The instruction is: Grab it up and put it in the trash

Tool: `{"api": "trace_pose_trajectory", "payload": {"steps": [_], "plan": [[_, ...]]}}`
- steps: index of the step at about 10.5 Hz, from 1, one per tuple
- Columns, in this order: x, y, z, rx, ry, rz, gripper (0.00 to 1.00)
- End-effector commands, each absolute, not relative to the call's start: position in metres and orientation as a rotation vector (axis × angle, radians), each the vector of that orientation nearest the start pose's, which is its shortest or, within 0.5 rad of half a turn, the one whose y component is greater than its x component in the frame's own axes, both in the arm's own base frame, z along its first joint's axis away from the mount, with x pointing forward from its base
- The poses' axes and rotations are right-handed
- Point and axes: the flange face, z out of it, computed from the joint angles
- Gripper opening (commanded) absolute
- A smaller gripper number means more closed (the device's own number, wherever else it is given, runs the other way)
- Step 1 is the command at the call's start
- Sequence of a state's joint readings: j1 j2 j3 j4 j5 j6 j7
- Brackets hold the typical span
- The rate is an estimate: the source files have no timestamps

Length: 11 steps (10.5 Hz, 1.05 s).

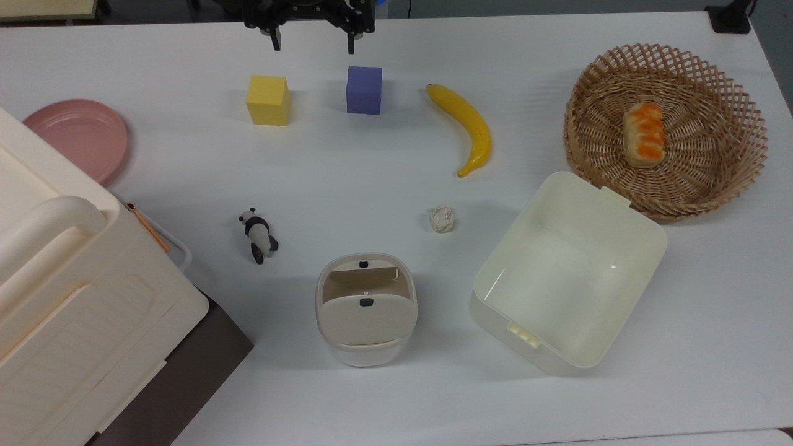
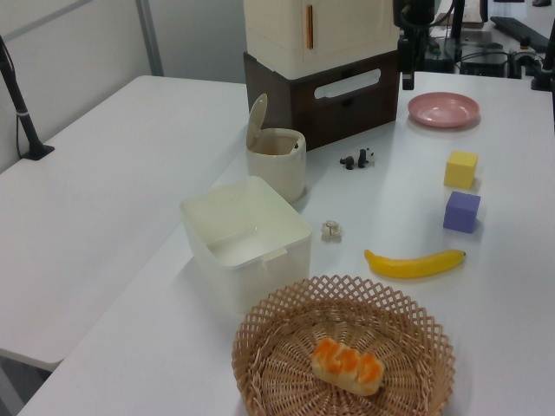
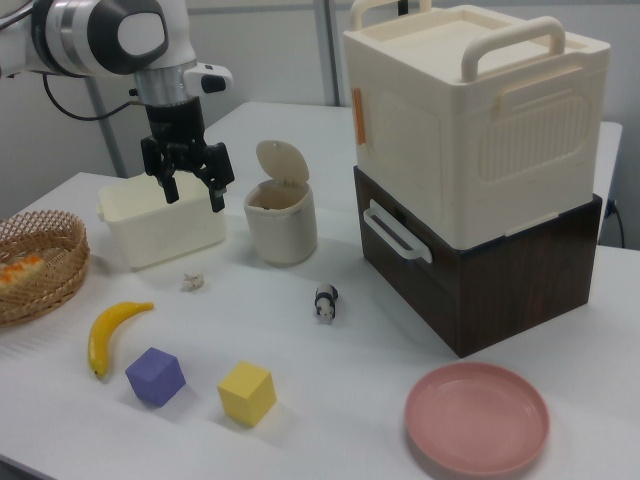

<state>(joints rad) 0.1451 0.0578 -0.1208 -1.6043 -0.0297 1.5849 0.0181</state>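
Mid-table, paper ball [image 1: 442, 218] sits loose on the white top, between banana [image 1: 466, 127] and trash bin [image 1: 366, 308], just beside the rectangular tub's [image 1: 644, 248] corner in the top view; nothing touching it. Gripper [image 3: 190, 186] hangs high at the table's far edge in the top view, above the yellow cube [image 1: 268, 100] and purple cube [image 1: 363, 90], well apart from the ball; jaws spread wide, holding nothing. Judgement: task at zero, w/ approach, grasp, carry and drop all left. Containers: bin's swing lid tipped up, mouth looks reachable, inside can't be made out. Tub open, looks bare inside. Wicker basket [image 1: 731, 93] holds one orange-striped bread roll [image 1: 644, 134]. Big storage box [image 3: 470, 120] w/ handle closed, stacked on a dark cabinet [image 3: 480, 280]. Pink plate [image 3: 478, 417] bare. Panda figurine [image 1: 258, 235] lies near bin, not the target.
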Motion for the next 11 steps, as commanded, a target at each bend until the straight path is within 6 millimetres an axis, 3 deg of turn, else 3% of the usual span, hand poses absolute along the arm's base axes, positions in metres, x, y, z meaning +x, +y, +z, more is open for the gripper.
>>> {"api": "trace_pose_trajectory", "payload": {"steps": [1, 7, 10, 11], "plan": [[0.569, 0.014, 0.571, -3.18, -0.051, 0.144, 1.0], [0.573, 0.015, 0.568, -3.181, -0.054, 0.142, 0.95], [0.584, 0.017, 0.569, -3.176, -0.146, 0.039, 0.43], [0.592, 0.019, 0.574, -3.163, -0.154, -0.031, 0.31]]}}
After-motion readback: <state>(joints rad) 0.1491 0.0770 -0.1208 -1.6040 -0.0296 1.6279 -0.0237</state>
